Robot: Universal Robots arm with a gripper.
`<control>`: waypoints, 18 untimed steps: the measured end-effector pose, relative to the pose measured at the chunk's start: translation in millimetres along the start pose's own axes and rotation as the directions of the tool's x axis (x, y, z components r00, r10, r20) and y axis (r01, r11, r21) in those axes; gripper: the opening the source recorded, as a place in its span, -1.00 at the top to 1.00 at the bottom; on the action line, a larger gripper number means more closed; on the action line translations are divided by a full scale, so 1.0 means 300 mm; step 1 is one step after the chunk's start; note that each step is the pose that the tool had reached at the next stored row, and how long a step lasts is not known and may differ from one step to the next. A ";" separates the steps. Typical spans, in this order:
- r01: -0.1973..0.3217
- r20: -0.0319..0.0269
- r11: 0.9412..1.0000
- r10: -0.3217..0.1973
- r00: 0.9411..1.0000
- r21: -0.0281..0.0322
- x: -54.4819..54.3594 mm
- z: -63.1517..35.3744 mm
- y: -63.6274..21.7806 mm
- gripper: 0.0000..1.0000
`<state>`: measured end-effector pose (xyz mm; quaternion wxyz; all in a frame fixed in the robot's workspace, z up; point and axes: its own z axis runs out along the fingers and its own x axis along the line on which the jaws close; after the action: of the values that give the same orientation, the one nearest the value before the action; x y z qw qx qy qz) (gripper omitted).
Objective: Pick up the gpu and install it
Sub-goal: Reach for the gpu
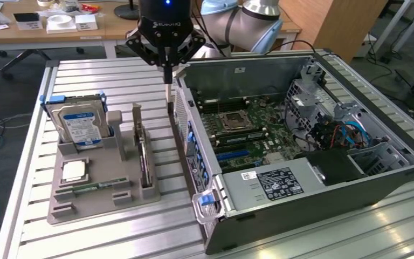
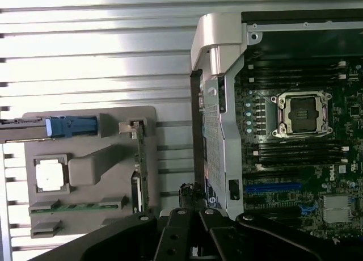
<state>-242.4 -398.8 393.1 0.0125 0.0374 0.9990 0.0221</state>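
The gpu point(image 1: 144, 157) stands on edge in a slot of the grey holder point(image 1: 99, 204), a thin dark card with a metal bracket at its far end. The wrist view shows it edge-on as the gpu point(image 2: 139, 170), at the holder's right edge. My gripper point(image 1: 168, 102) hangs shut with nothing in it, its fingers pointing down over the gap between the holder and the open computer case point(image 1: 301, 189). It is above the gpu and toward the exterior view's right of it, not touching. The gripper point(image 2: 193, 241) is partly in the wrist view, near the case wall point(image 2: 218, 130).
The holder also carries a silver hard drive point(image 1: 82, 127), a CPU chip point(image 1: 74, 171) and a green memory stick point(image 1: 95, 187). Inside the case lies the motherboard point(image 1: 254, 127) with CPU socket point(image 2: 300, 114) and blue expansion slot point(image 2: 272, 188). Everything sits on a slatted metal table point(image 1: 106, 78).
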 end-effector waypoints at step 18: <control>0.000 0.000 1.000 0.000 1.000 0.000 0.052 -0.001 -0.004 0.79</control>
<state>-258.2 -398.9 393.1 0.0125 0.0374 0.9990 0.0221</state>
